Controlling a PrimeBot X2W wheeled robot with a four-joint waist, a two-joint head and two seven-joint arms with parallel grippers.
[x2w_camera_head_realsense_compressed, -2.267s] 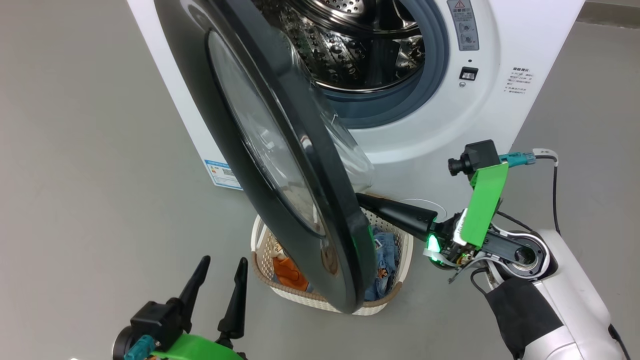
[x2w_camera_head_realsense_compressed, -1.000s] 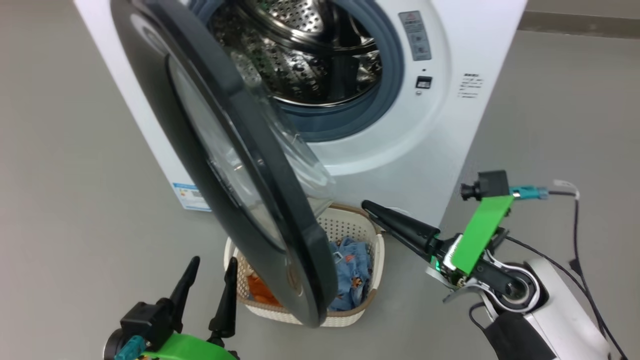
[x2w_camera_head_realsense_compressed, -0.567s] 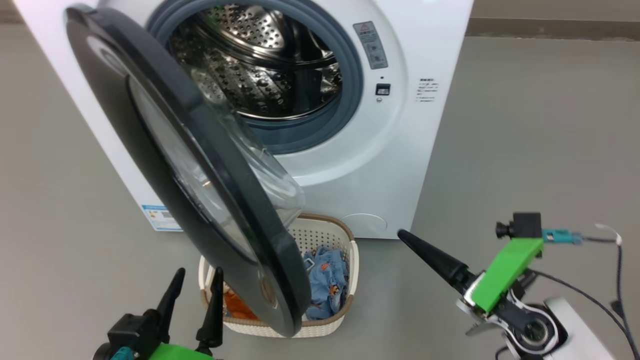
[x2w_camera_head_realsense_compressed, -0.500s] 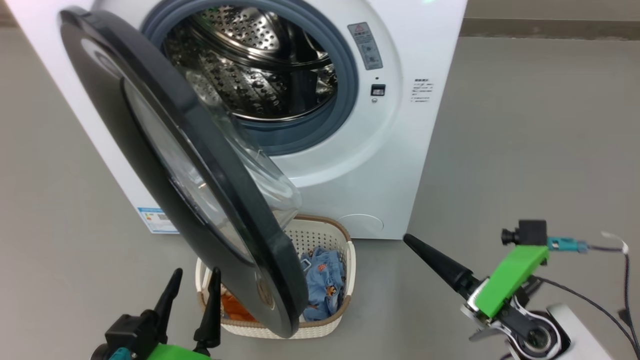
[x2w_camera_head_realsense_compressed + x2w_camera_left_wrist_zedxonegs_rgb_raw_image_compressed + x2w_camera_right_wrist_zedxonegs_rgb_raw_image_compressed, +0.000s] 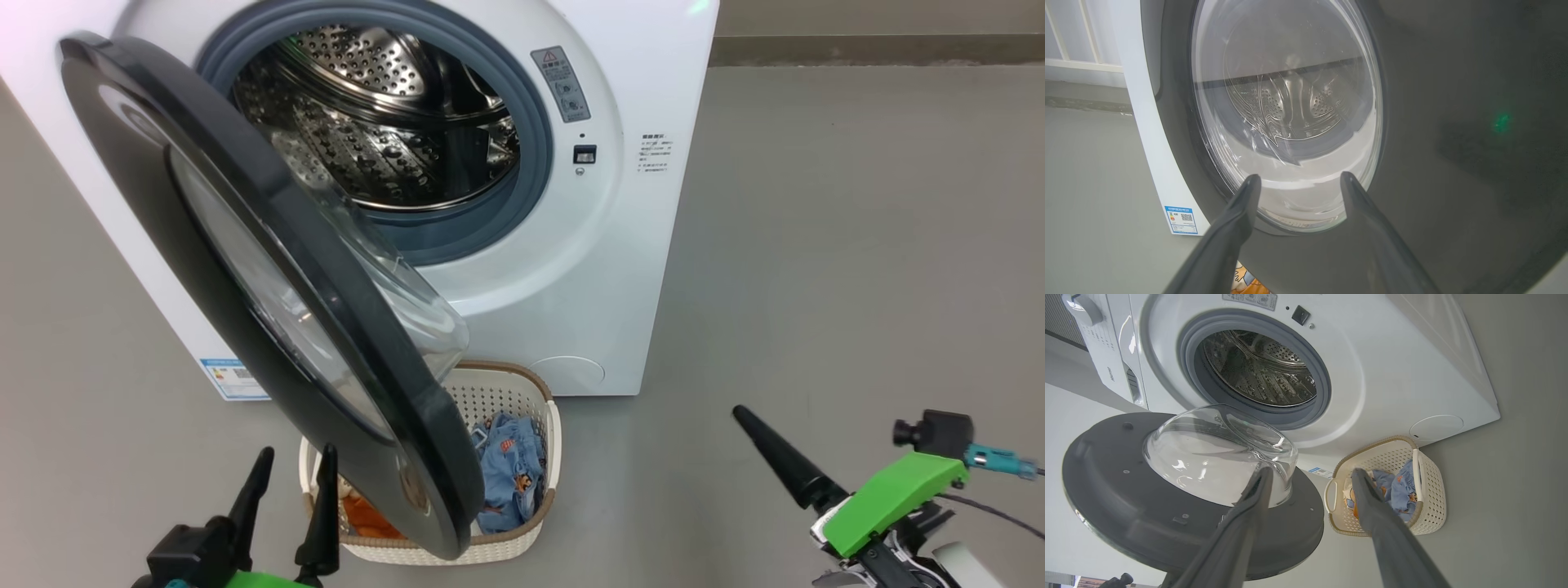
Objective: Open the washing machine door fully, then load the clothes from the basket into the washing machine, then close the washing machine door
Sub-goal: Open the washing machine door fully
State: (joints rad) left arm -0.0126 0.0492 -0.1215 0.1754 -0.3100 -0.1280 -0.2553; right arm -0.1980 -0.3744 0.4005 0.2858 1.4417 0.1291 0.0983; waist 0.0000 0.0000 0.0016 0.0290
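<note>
The white washing machine (image 5: 620, 269) shows its steel drum (image 5: 384, 131). The washing machine door (image 5: 204, 269) stands swung out on its left hinge, and its lower edge hangs over the left part of the basket (image 5: 500, 369). In the basket lie the clothes (image 5: 502, 465), light blue with orange. My left gripper (image 5: 296, 451) is open at the lower left, close to the door's outer face (image 5: 1453, 122), its fingers (image 5: 1249, 192) apart in front of the glass. My right gripper (image 5: 741, 415) is open to the right of the basket, touching nothing, and points at the door's glass bowl (image 5: 1220, 453) and the basket (image 5: 1429, 498).
Grey floor (image 5: 857, 245) spreads to the right of the machine and before it. A blue label (image 5: 233, 380) sits at the machine's lower left corner. A wall skirting (image 5: 873, 49) runs along the back.
The camera has drawn back and the whole picture has shifted. My right gripper has pulled away from the basket's back corner toward the right. The door holds the same angle.
</note>
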